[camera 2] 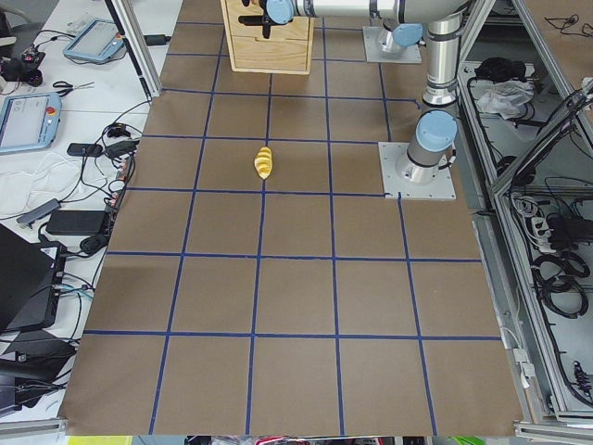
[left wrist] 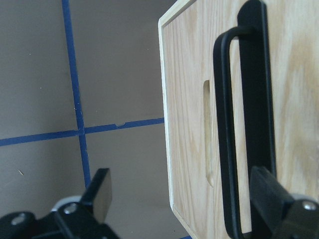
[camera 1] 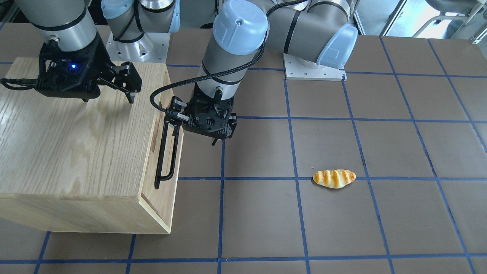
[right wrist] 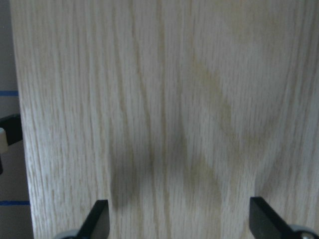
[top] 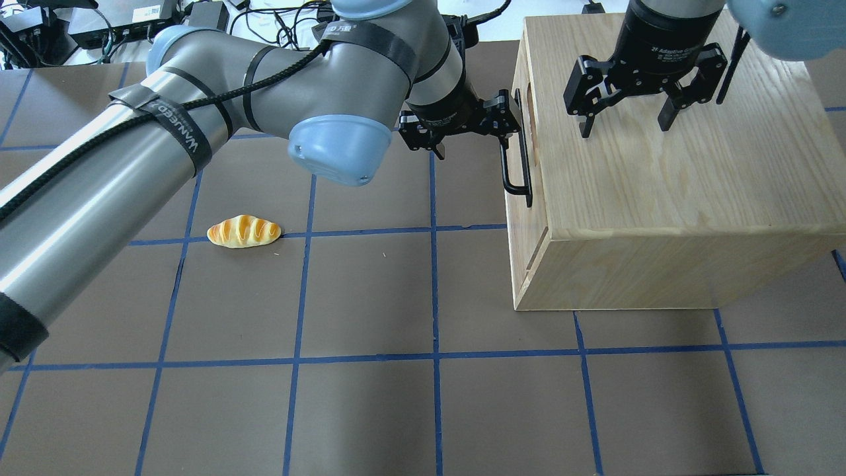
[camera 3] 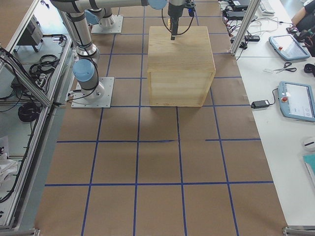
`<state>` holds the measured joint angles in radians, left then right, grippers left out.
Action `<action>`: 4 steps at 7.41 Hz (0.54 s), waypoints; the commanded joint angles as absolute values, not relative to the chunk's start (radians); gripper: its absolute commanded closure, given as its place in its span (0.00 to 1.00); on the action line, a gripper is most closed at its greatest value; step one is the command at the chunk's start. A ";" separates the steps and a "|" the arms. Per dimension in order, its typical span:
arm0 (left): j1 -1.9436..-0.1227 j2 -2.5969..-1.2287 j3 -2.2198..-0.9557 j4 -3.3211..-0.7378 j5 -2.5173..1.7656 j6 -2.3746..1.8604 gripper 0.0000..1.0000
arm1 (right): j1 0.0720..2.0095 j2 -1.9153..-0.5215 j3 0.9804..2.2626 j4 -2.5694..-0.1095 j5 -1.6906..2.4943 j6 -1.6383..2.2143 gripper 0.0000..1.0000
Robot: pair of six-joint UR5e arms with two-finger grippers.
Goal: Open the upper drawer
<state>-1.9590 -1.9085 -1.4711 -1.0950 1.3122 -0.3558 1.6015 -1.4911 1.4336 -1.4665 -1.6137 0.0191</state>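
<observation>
The left gripper (top: 505, 118) is spread wide and pinching nothing. It has its fingers (left wrist: 99, 191) set either side of the black handle (left wrist: 225, 149) on the upper drawer (left wrist: 187, 99). In the wrist view the bar runs between them, much closer to one finger than to the other. That placement makes sense to me: the jaws straddle the bar near one of its ends, so that closing would catch it for a straight pull.

Seen from above and behind the robot, the wooden cabinet (top: 661, 185) stands at about 2 o'clock on the table (top: 370, 297). Its drawer front faces 9 o'clock, toward the arm that reaches in from that side. The front looks flush with the cabinet, so I judge the drawer shut and the opening not yet begun. An oblong slot (left wrist: 208, 134) sits in the panel just beside the handle.

The right gripper (top: 624, 129) is also spread and holding nothing, pointing straight down at the cabinet's top toward its 12 o'clock part. I cannot tell whether its fingertips touch the wood or hang just above it. My guess is that it is there to pin the cabinet down, so the box does not slide toward 9 o'clock when the drawer is pulled.

A bread roll (top: 243, 231) lies well apart at 9 o'clock, clear of the pull path as far as I can judge.
</observation>
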 commanded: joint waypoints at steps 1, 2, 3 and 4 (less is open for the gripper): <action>-1.960 -1.930 -1.471 -1.062 1.312 -0.356 0.00 | 1.601 -1.491 1.433 -1.466 -1.614 0.020 0.00; -1.962 -1.933 -1.471 -1.060 1.312 -0.356 0.00 | 1.601 -1.491 1.434 -1.466 -1.614 0.020 0.00; -1.963 -1.936 -1.471 -1.057 1.313 -0.356 0.00 | 1.601 -1.491 1.433 -1.466 -1.614 0.020 0.00; -1.963 -1.939 -1.471 -1.055 1.313 -0.353 0.00 | 1.601 -1.491 1.434 -1.466 -1.614 0.018 0.00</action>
